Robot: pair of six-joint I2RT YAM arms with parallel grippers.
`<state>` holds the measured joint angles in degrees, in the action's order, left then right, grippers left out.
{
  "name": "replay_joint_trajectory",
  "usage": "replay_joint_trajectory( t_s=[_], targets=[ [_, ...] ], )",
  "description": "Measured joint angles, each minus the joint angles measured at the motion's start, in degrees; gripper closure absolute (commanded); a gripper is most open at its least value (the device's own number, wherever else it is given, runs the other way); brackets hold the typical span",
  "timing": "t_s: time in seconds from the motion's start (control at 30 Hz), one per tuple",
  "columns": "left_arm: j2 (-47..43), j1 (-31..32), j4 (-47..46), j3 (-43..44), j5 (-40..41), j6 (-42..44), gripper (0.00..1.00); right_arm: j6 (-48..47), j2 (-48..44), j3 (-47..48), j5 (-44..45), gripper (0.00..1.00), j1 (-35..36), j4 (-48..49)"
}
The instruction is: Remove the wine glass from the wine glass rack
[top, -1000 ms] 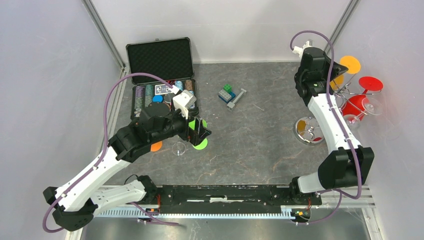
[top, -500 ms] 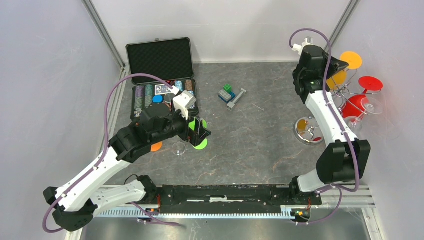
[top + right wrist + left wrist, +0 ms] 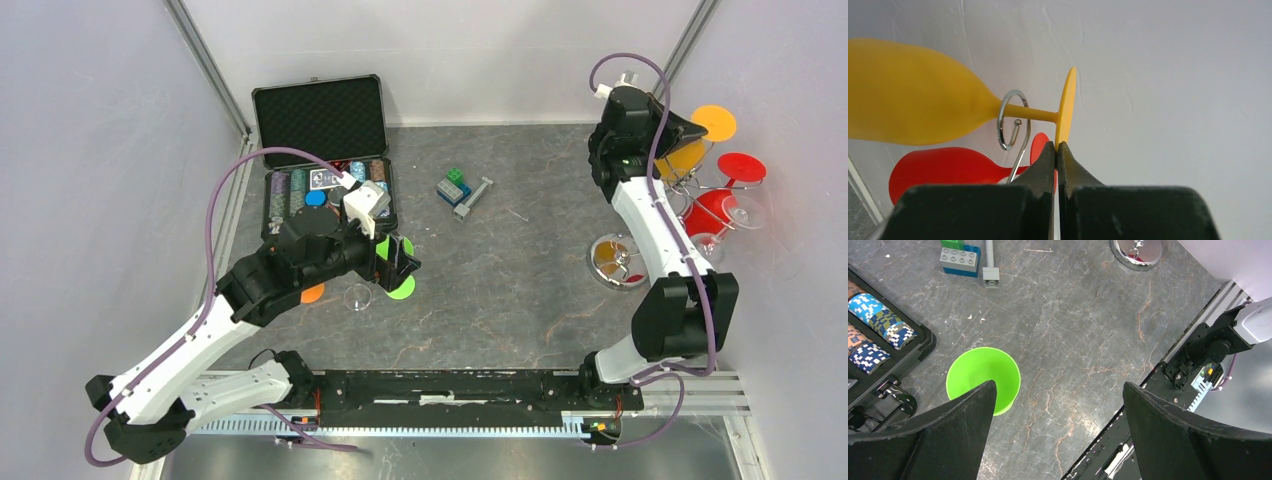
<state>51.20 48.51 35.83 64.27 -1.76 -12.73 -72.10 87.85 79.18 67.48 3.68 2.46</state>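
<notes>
Since a second ago our right arm has swung toward the back wall, carrying the yellow wine glass (image 3: pixel 716 122) along. Our right fingers (image 3: pixel 1047 160) are pinched together on the rim of its foot, and its stem sits threaded through a hook loop (image 3: pixel 1008 120) of the rack (image 3: pixel 615 262) at the right edge of the worktop (image 3: pixel 500 290). We judge the lift-off underway: next, the stem must slide out through the loop's opening without snagging the red glass (image 3: pixel 943 175) beside it. Our left fingers (image 3: pixel 963 425) hang wide apart, idle.
</notes>
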Motion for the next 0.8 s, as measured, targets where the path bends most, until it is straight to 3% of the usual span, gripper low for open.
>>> replay_joint_trajectory(
  t_s=[0.8],
  targets=[
    [-0.8,0.0,0.0,0.0,0.2,0.0,0.0,10.8,-6.3,0.7,-6.5,1.0,2.6,-18.8]
  ],
)
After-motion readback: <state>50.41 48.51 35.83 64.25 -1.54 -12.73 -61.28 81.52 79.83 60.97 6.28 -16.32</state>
